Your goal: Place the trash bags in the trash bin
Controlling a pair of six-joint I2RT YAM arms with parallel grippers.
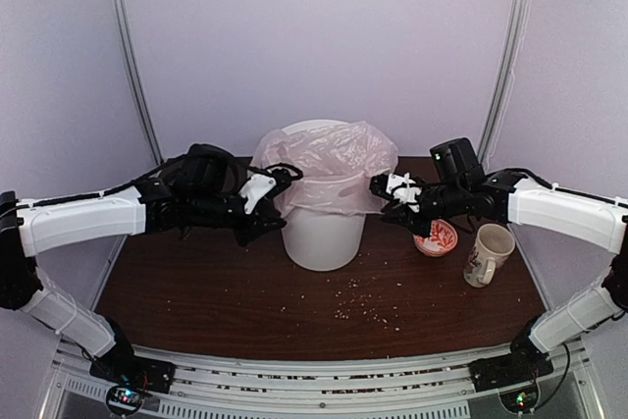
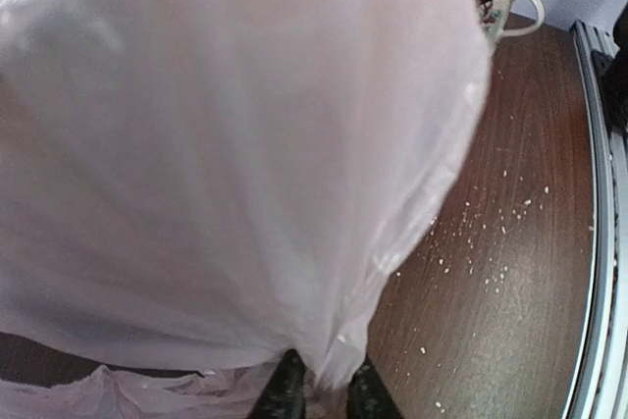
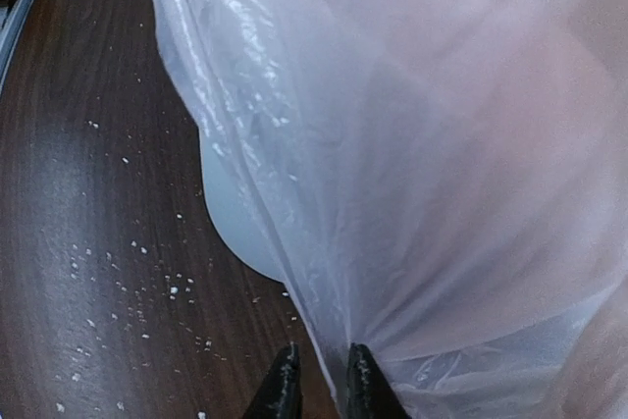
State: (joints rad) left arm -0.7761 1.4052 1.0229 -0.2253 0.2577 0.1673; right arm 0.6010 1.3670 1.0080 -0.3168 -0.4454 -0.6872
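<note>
A: Entry 1, arms?

B: 2 arms, each reaching in level from its side of the top view toward centre. The left gripper (image 1: 287, 177) sits left of centre and the right gripper (image 1: 379, 186) right of centre, both at rim height.

A: Jaws?

B: Both nearly closed. Each pinches a gathered fold of the thin translucent pale-pink plastic bag (image 1: 334, 162). In the wrist views the film runs down between the dark fingertips (image 3: 285, 380).

A: Entry 2, containers?

B: 3. First, a tall white round plastic bin (image 1: 319, 237), upright at centre of the dark wooden table (image 1: 196, 291). The bag is draped over its mouth and upper wall and billows above the rim, so the interior is hidden. Second, a small red-and-white bowl (image 1: 436, 238) at right of centre, contents unclear. Third, a floral mug (image 1: 488, 254) just right of the bowl, handle facing the front, contents unclear.

A: Loose matter?

B: Pale crumbs (image 1: 363, 303) scattered on the table, below the bin.
</note>
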